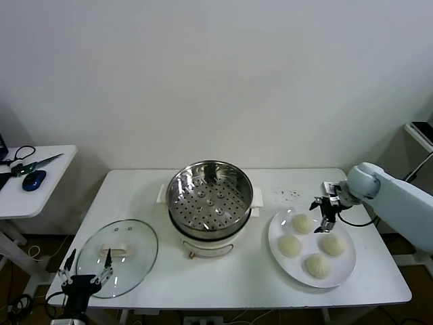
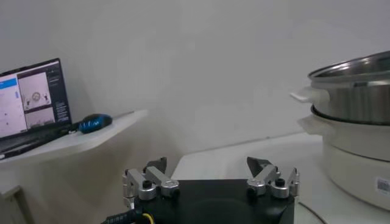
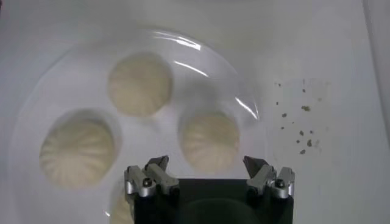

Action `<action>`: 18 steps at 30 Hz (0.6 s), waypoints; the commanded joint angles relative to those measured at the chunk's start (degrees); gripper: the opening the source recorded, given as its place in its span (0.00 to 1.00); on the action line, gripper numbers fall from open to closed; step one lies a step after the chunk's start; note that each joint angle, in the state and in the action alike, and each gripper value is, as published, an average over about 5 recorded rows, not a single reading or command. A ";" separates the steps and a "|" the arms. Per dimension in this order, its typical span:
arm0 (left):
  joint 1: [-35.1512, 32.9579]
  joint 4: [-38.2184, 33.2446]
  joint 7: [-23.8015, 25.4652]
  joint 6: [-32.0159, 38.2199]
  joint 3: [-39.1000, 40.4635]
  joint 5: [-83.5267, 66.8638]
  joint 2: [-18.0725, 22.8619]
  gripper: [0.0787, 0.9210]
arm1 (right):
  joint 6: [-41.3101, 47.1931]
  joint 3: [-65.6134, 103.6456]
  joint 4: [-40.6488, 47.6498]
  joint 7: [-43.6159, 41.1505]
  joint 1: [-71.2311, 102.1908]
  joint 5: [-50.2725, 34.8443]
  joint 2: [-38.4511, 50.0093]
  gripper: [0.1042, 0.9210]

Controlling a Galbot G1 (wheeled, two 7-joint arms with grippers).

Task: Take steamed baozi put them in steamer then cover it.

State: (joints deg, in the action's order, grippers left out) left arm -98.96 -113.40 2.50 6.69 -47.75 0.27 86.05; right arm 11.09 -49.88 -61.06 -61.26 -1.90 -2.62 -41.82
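Note:
The shiny steel steamer [image 1: 210, 196] stands empty on its white pot base at the table's middle; it also shows in the left wrist view [image 2: 356, 91]. Four cream-white baozi [image 1: 302, 223] [image 1: 289, 245] [image 1: 332, 244] [image 1: 318, 265] lie on a white plate [image 1: 343, 269] at the right. My right gripper [image 1: 325, 215] hangs open just above the plate's far side; in the right wrist view [image 3: 206, 162] one baozi [image 3: 209, 141] lies below, between the jaws and not touched. The glass cover [image 1: 117, 257] lies flat at the front left. My left gripper [image 1: 86, 267] is open and empty at the cover's front edge.
A white side table [image 1: 40, 196] at the far left holds a blue mouse [image 1: 34, 179], scissors [image 1: 35, 164] and a laptop [image 2: 30, 103]. Dark crumbs [image 1: 289, 195] lie on the table behind the plate. A stand [image 1: 421, 132] is at the far right.

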 commanded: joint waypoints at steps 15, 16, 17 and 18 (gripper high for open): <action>-0.27 -0.39 -0.36 -0.34 0.02 -0.67 0.43 0.88 | -0.03 -3.13 5.24 -0.14 -0.33 4.65 -6.67 0.88; -0.27 -0.40 -0.36 -0.33 0.01 -0.67 0.42 0.88 | -0.06 -3.17 5.24 -0.14 -0.24 4.79 -6.69 0.88; -0.28 -0.39 -0.35 -0.31 0.00 -0.67 0.40 0.88 | -0.11 -3.15 5.25 -0.15 -0.13 4.96 -6.71 0.88; -0.30 -0.38 -0.34 -0.30 -0.01 -0.67 0.38 0.88 | -0.15 -3.10 5.27 -0.17 -0.03 5.08 -6.71 0.88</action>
State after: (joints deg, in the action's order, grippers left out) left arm -99.20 -113.74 2.17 6.49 -47.79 -0.23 86.47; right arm 10.85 -52.30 -56.69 -61.41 -1.74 1.62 -47.32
